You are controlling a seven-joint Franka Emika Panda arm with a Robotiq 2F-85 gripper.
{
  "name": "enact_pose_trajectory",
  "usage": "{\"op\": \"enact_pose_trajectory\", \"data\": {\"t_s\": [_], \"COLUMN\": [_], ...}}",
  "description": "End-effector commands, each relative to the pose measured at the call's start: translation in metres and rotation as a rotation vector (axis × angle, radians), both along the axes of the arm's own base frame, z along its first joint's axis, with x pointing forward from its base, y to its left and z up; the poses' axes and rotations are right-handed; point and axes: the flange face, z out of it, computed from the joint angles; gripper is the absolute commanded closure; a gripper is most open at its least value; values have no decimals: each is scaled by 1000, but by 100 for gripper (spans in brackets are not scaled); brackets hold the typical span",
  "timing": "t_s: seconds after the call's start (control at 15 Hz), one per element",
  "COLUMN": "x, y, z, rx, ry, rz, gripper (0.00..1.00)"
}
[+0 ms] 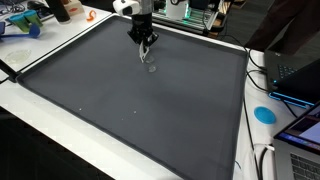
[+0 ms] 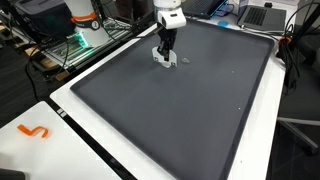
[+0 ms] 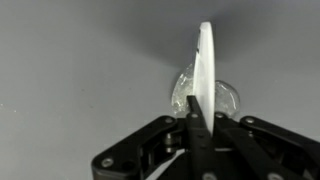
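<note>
My gripper (image 3: pixel 200 108) is shut on a thin white flat piece (image 3: pixel 205 55), seen edge-on and standing upright between the fingers. Behind and below it, two small clear round plastic objects lie on the dark grey mat (image 3: pixel 70 70). In both exterior views the gripper (image 1: pixel 147 47) (image 2: pixel 163 55) hangs just above the mat (image 1: pixel 130 100) (image 2: pixel 180 110) near its far edge. The clear objects show as faint spots close beside it. What the white piece is cannot be told.
The mat covers a white table (image 1: pixel 40 125). A blue disc (image 1: pixel 264 113) and laptops (image 1: pixel 300 70) sit at one side, with cables (image 1: pixel 262 160) nearby. An orange piece (image 2: pixel 35 131) lies on the table corner. Equipment racks (image 2: pixel 80 25) stand behind.
</note>
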Motion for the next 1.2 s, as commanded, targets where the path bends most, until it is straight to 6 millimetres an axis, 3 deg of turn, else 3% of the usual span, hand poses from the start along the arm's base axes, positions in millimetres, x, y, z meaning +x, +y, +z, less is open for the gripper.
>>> {"op": "enact_pose_trajectory", "data": {"t_s": [0.0, 0.4, 1.13], "x": [-27, -28, -6], "y": [-20, -22, 15], "z": [-22, 5, 61], "rx": [17, 53, 28], "ry": [74, 87, 74], "rz": [10, 59, 130], "gripper": [99, 99, 99]}}
